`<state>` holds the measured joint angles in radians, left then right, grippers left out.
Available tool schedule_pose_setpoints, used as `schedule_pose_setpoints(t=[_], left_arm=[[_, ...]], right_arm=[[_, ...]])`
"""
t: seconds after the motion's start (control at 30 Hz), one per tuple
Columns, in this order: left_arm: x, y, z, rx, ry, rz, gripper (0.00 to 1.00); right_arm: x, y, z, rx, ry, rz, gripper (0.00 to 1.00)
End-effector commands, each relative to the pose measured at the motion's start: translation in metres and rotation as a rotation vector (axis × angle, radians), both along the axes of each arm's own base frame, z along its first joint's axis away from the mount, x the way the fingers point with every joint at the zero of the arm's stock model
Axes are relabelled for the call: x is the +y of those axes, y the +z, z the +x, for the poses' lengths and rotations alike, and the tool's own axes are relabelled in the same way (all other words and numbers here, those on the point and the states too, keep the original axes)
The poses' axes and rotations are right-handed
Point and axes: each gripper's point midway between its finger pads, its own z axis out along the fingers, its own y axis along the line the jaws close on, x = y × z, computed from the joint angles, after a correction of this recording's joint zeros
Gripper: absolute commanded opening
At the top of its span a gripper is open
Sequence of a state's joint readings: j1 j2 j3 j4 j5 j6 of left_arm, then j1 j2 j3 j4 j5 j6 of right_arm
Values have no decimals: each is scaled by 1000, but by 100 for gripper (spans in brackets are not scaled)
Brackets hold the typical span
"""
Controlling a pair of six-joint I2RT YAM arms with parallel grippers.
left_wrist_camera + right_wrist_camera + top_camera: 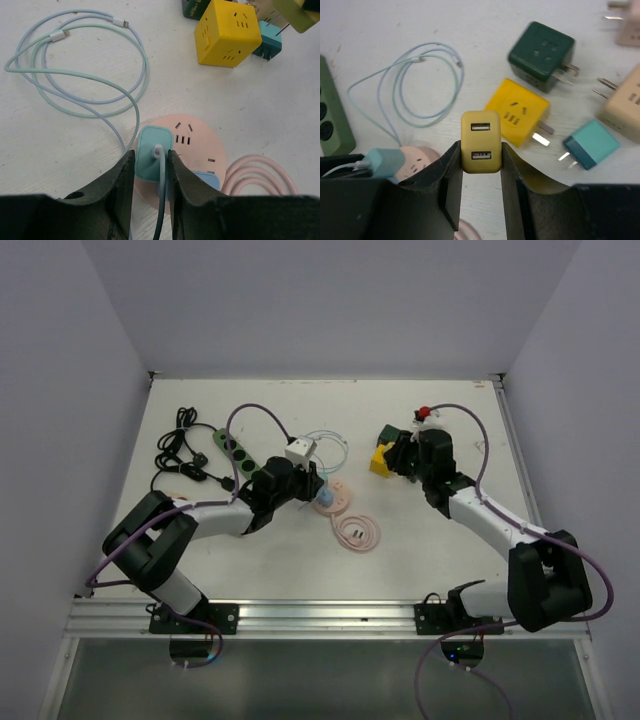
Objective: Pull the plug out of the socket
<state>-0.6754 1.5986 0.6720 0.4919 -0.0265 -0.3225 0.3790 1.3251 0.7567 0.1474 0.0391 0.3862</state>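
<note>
**STEP IN HAND: GRIP SET, RELEASE PENDING**

The left gripper (151, 161) is clamped on the mint plug (150, 145), which sits in the round pink socket (200, 142) near the table's centre. The next move likely calls for opening the left gripper to let go of the mint plug. The right gripper (481, 155) pinches a yellow charger (480, 134) toward the far right corner. The plug's pins are hidden, so seating depth cannot be told.

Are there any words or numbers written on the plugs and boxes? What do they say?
None: no words or numbers show anywhere. The yellow charger, mint plug, yellow cube and green cube show only slots, ports and plain faces.
</note>
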Motion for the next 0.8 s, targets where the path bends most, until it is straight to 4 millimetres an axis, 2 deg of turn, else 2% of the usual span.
schedule_pose_setpoints(t=[0.0,0.03,0.23,0.33,0.4,0.43,0.5,0.63,0.77], left_arm=[[47,-69,-35,195,38,223,25],[47,-68,-35,192,36,221,26],[48,-65,-36,182,38,212,31],[48,-63,-36,179,41,213,33],[48,-63,-35,178,42,212,34],[48,-63,-35,177,41,213,34],[48,-63,-35,177,43,214,36],[50,-62,-35,175,48,216,39],[49,-62,-34,172,48,217,44]], right_arm=[[-36,-13,1,84,-147,87,4],[-48,-16,5,101,-176,112,6],[-75,-37,22,193,-279,205,13],[-80,-47,32,220,-292,227,16],[-79,-47,40,220,-281,243,19],[-79,-54,42,239,-284,240,23],[-79,-55,46,244,-273,243,29],[-77,-53,52,241,-259,257,46],[-79,-54,51,254,-262,244,54]])
